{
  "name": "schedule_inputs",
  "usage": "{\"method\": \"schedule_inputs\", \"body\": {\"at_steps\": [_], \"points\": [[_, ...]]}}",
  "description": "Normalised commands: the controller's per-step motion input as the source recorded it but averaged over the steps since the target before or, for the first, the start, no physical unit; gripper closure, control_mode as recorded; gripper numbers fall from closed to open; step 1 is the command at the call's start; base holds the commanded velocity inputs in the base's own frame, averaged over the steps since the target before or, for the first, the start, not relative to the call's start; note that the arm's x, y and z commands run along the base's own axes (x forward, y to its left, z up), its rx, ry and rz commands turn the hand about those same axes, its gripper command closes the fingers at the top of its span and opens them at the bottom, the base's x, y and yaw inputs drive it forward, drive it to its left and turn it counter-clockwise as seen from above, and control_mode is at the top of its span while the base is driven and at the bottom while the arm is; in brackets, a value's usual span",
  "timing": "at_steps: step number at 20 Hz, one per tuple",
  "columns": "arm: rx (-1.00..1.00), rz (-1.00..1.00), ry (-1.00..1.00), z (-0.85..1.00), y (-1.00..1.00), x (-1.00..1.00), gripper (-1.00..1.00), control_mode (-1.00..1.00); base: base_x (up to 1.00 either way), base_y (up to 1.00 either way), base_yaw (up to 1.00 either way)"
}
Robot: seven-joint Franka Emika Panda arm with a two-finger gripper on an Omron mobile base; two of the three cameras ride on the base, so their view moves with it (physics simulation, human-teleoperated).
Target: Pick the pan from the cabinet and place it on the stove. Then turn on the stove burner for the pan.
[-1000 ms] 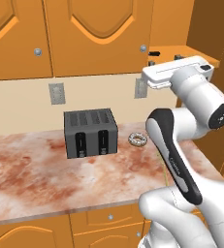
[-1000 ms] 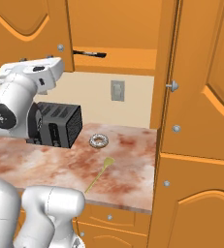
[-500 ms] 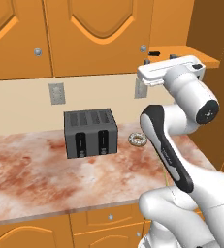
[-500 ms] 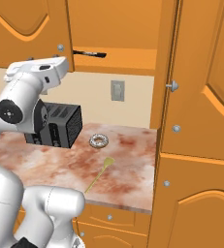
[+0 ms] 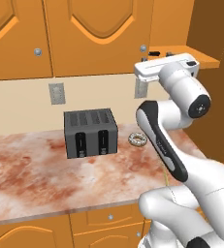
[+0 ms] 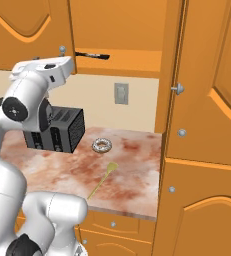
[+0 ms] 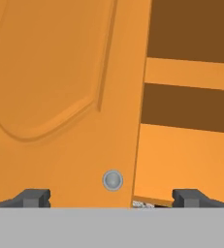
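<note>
A: Left base view. What's showing?
B: The arm is reaching up toward the cabinet [image 5: 84, 34]. The hand is sitting level with the cabinet's lower edge, just under a door knob [image 5: 143, 48]. A dark handle is poking out on the open shelf [image 5: 200, 58] beyond it, likely the pan [image 5: 154, 53]. A toaster [image 5: 90, 131] is standing on the counter [image 5: 31, 174], a doughnut [image 5: 137, 139] just beside it.

A: Right base view?
B: The pan's handle [image 6: 92, 55] is lying on the cabinet shelf [image 6: 127, 62], in the open compartment; its round body is hidden. One door [image 6: 212, 75] is standing open at the right. A yellow utensil [image 6: 101, 178] is lying on the counter [image 6: 132, 185], near the doughnut [image 6: 102, 145].

A: Hand view, and the claw?
B: The claw [image 7: 112, 198] is standing wide, holding nothing. A closed door's knob [image 7: 113, 180] is sitting between its fingertips [image 7: 33, 197]. Open shelves [image 7: 186, 160] are showing to the right.
</note>
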Motion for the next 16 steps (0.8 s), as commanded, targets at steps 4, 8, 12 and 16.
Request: {"method": "schedule_inputs", "body": {"at_steps": [4,8,12,16], "points": [[0.0,0.0,0.0,0.0,0.0,0.24,-1.0,-1.0,0.0,0.0,0.0],[0.0,0.0,0.0,0.0,0.0,0.25,-1.0,-1.0,0.0,0.0,0.0],[0.0,0.0,0.0,0.0,0.0,0.23,-1.0,-1.0,0.0,0.0,0.0],[0.0,0.0,0.0,0.0,0.0,0.23,-1.0,-1.0,0.0,0.0,0.0]]}}
